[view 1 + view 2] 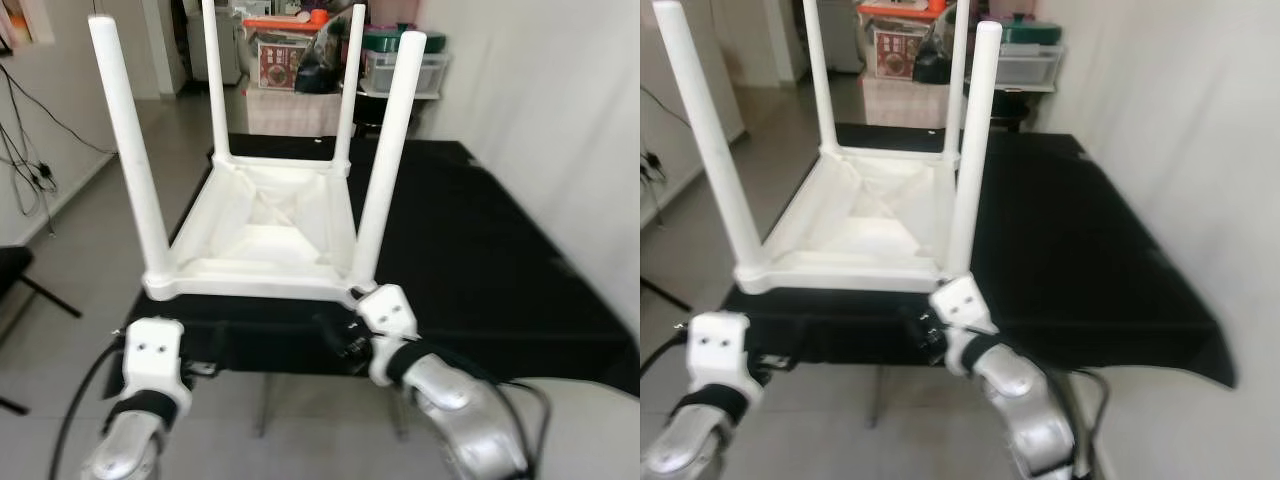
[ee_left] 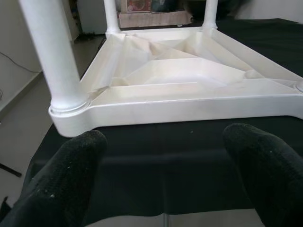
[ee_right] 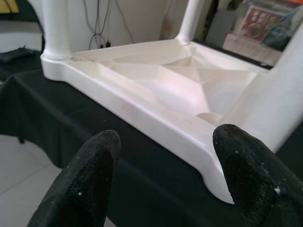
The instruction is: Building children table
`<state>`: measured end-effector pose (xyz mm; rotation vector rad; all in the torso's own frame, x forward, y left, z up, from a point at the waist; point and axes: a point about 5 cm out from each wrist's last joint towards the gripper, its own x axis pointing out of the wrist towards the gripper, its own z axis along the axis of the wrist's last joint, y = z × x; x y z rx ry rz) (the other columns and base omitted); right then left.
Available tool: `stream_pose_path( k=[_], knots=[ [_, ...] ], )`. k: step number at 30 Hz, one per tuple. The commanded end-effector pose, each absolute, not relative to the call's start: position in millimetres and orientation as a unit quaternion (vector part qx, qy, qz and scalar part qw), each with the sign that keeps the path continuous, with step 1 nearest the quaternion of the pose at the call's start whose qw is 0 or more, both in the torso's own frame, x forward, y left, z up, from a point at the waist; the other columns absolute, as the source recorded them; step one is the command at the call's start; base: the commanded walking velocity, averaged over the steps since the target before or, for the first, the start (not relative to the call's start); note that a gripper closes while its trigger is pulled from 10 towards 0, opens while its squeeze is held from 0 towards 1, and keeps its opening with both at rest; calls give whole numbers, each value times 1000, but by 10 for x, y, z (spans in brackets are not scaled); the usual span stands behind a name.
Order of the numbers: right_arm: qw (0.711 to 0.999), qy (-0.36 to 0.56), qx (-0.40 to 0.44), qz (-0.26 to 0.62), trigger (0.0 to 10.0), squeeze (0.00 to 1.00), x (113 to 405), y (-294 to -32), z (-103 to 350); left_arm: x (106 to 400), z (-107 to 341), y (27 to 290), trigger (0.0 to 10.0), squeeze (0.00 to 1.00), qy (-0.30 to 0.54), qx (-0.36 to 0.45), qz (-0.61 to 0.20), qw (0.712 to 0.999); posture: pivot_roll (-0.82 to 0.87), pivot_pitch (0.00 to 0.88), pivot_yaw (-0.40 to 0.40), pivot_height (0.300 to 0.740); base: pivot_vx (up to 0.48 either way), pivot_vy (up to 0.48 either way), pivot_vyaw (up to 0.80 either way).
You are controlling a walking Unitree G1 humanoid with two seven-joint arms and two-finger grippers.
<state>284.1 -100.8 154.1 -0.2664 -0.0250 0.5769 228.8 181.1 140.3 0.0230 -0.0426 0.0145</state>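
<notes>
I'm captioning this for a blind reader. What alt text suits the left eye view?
A white plastic children's table lies upside down on a black cloth-covered table, its four round legs pointing up. The robot's left gripper and right gripper sit at its near edge; behind are storage boxes.

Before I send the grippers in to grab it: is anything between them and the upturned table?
Nothing visible. The white table lies legs-up on the black cloth. The left gripper and right gripper are both open, facing its near edge, with bare cloth between.
</notes>
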Motion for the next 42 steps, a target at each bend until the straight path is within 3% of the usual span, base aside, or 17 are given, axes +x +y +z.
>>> stream_pose_path(
  k=[1,13,42],
  knots=[
    [950,-10,-137,281,10000,0,2842,-1020,1505,2303,1384,1811,10000,0,-19,19,2,1000,-58,18,-42,740,0,0,0],
    [949,-18,-140,282,10000,0,2848,-982,1485,2350,1399,1823,10000,0,-22,40,-5,999,-41,9,-33,740,0,0,0],
    [937,-35,-104,331,10000,0,2803,-930,1489,2364,1448,1734,10000,0,-35,44,-71,996,-15,10,-36,740,358,0,107]
  ],
)
